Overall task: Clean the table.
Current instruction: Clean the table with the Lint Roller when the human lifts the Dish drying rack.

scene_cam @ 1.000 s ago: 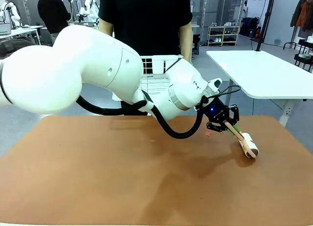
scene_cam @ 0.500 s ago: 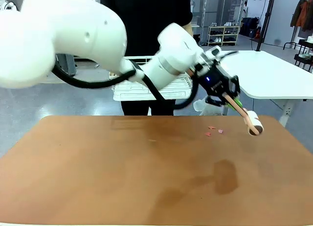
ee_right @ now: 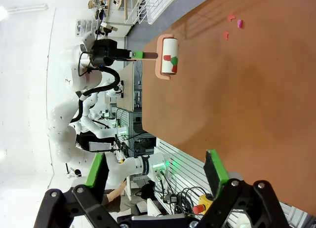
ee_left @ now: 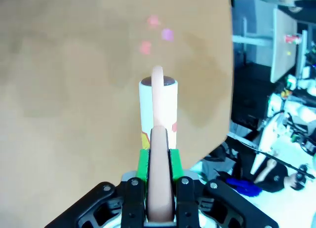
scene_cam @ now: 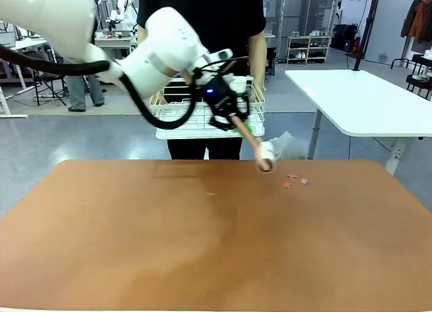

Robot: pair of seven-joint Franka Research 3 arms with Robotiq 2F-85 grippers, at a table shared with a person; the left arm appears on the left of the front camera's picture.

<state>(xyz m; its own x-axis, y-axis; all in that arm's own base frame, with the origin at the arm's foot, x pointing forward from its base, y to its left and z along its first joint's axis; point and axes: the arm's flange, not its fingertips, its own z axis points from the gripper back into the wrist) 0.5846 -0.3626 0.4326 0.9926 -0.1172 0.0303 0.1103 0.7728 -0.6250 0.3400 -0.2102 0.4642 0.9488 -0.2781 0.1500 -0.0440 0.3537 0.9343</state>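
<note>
Left wrist view: left gripper [ee_left: 159, 156] fingers clamp lint roller [ee_left: 158, 104]; right gripper [ee_right: 155, 161] fingers wide. Risk: roller could flick pink scraps [ee_left: 154, 33] off table [ee_left: 59, 90] edge.

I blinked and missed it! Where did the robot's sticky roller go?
The left arm lifted the lint roller off the table's right side and swung it left, near the pink scraps. Its fingers stayed shut on the handle; the scraps stayed put.
</note>
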